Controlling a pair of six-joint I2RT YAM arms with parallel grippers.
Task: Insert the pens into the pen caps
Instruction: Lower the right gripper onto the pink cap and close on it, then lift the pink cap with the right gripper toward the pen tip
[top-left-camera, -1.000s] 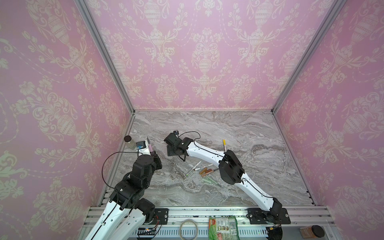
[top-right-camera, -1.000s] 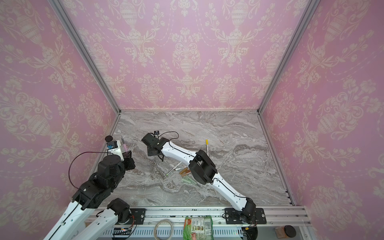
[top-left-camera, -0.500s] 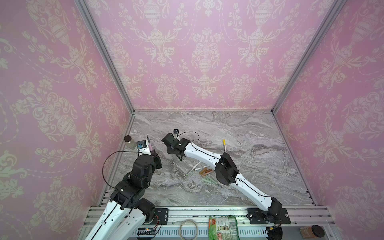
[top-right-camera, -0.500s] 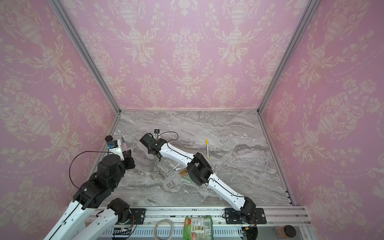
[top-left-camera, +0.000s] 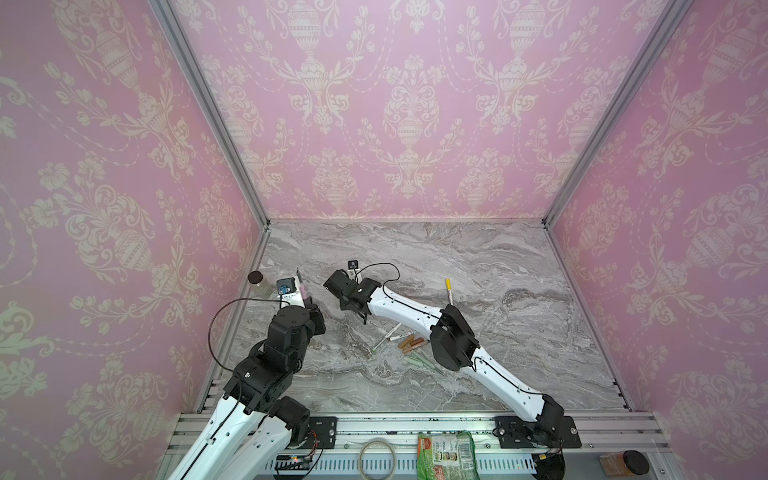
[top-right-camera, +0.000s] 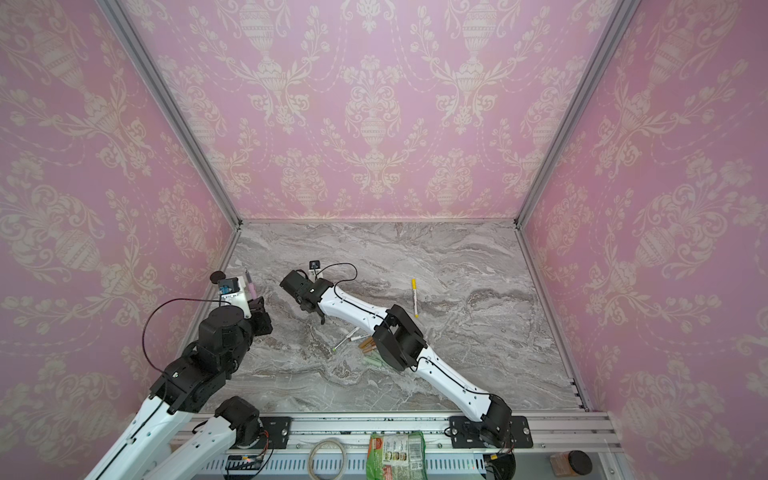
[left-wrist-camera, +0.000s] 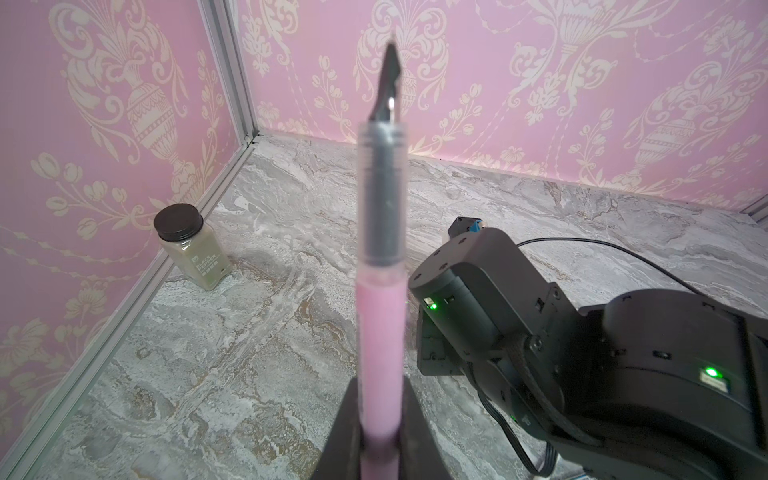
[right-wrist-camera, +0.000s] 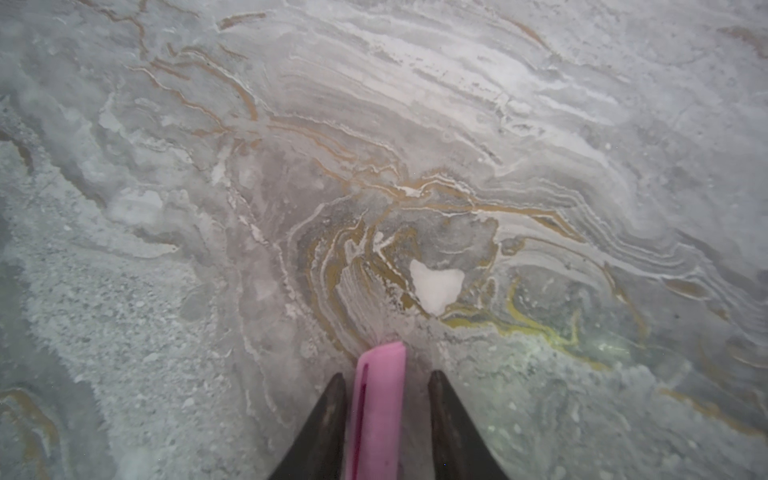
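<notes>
My left gripper (left-wrist-camera: 381, 436) is shut on a pink pen (left-wrist-camera: 382, 299) and holds it upright near the left wall, dark tip up. In both top views that pen (top-left-camera: 304, 291) (top-right-camera: 250, 286) rises above the left gripper (top-left-camera: 311, 306) (top-right-camera: 258, 302). A pink pen cap (right-wrist-camera: 378, 399) lies on the marble between the fingers of my right gripper (right-wrist-camera: 386, 382). One finger is against it and the other stands a small gap away. In both top views the right gripper (top-left-camera: 362, 315) (top-right-camera: 319, 315) points down at the table and hides the cap.
Loose pens and caps lie by the right arm's elbow: white pens (top-left-camera: 388, 333), brown pieces (top-left-camera: 411, 343) and pale green ones (top-left-camera: 419, 359). A yellow-ended pen (top-left-camera: 449, 293) lies apart farther back. A spice jar (left-wrist-camera: 191, 245) stands by the left wall.
The right gripper has lowered and turned a little, and its jaws have narrowed around the pink cap. The left arm and its pen have not moved.
</notes>
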